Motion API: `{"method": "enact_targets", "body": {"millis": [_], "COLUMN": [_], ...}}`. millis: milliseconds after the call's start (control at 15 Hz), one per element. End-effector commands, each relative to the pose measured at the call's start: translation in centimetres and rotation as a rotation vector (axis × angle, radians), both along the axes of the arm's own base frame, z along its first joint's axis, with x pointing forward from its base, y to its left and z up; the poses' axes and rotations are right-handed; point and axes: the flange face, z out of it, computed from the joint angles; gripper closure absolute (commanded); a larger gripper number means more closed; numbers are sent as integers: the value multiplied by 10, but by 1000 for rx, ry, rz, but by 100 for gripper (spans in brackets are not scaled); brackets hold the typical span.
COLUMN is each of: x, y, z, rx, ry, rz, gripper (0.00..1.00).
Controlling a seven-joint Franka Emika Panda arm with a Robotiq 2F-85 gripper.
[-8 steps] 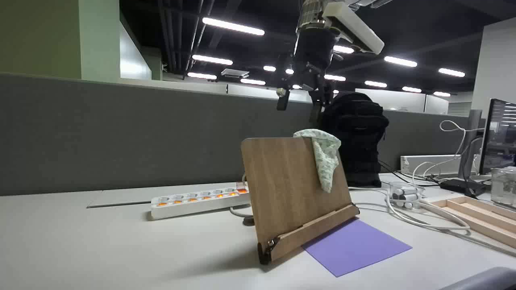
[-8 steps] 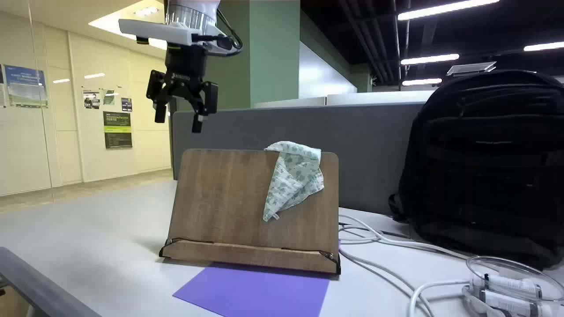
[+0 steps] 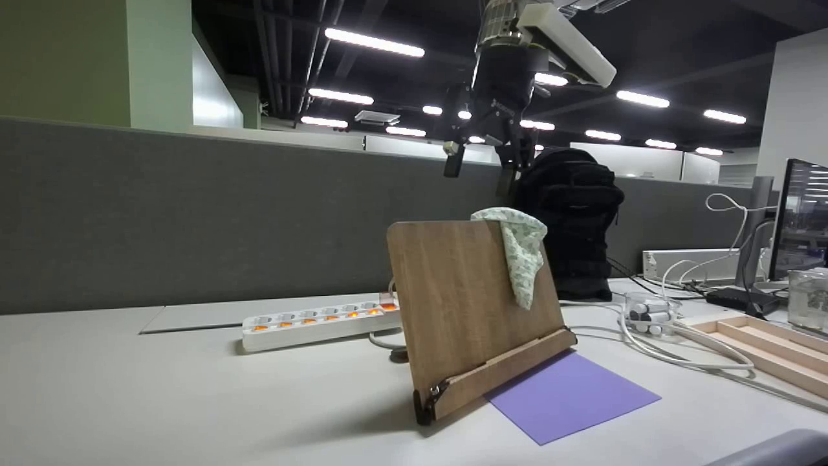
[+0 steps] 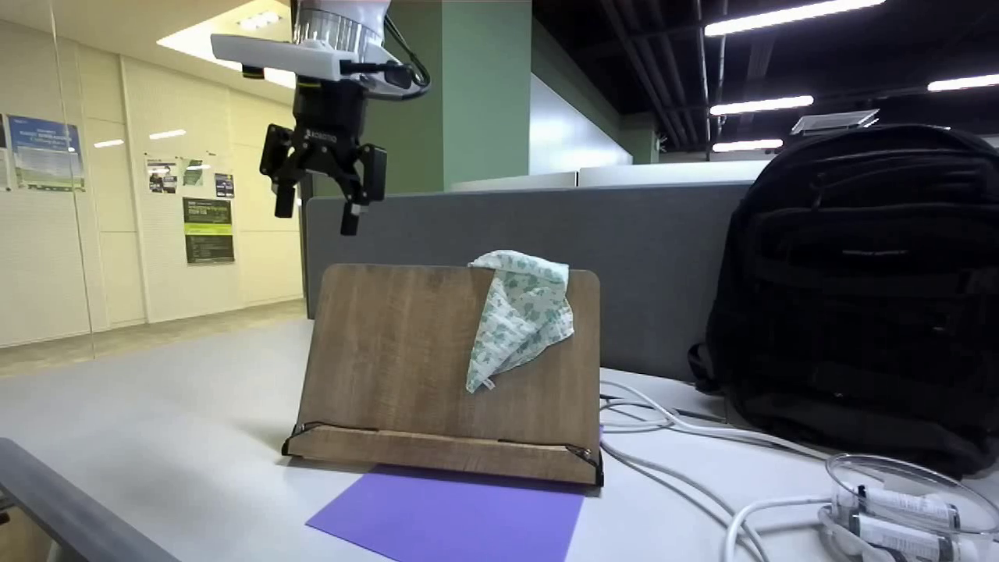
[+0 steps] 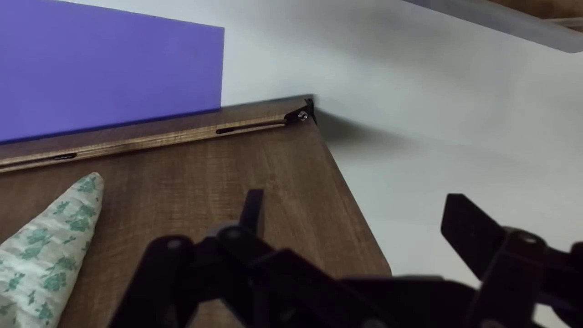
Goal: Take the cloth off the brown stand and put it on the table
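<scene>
You're seeing a white cloth [image 4: 521,312] bearing green floral motifs, a brown, wood-grained stand [image 4: 390,351], a purple sheet [image 4: 460,515], black claw [image 4: 316,217] and white counter [image 4: 179,398].

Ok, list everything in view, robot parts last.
table: 1, white, all views
stand: 1, brown, on the table
cloth: 1, white and green, over the stand's top edge
sheet: 1, purple, at the stand's foot
power strip: 1, white, on the table
partition: 1, grey, behind the table
backpack: 1, black, before the partition
cables: several, mostly white, on the table
dish: 1, clear, by the cables
tubes: several, mostly white, in the dish
tray: 1, tan, on the table
monitor: 1, black, on the table
container: 1, clear, by the monitor
bar: 1, grey, foreground
posters: several, mixed colours, background
ceiling lights: several, white, overhead
arm: 1, mostly white, overhead
gripper: 1, black, open above the stand
</scene>
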Motion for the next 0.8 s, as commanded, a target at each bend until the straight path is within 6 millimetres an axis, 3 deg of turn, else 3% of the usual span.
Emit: {"method": "enact_targets", "body": {"millis": [0, 200, 400, 733], "x": [0, 4, 16, 40], "y": [0, -12, -46, -121], "z": [0, 5, 22, 46], "rx": [0, -1, -53, -139], "ry": [1, -45, -203, -432], "rz": [0, -33, -122, -278], "gripper": [0, 0, 0, 0]}}
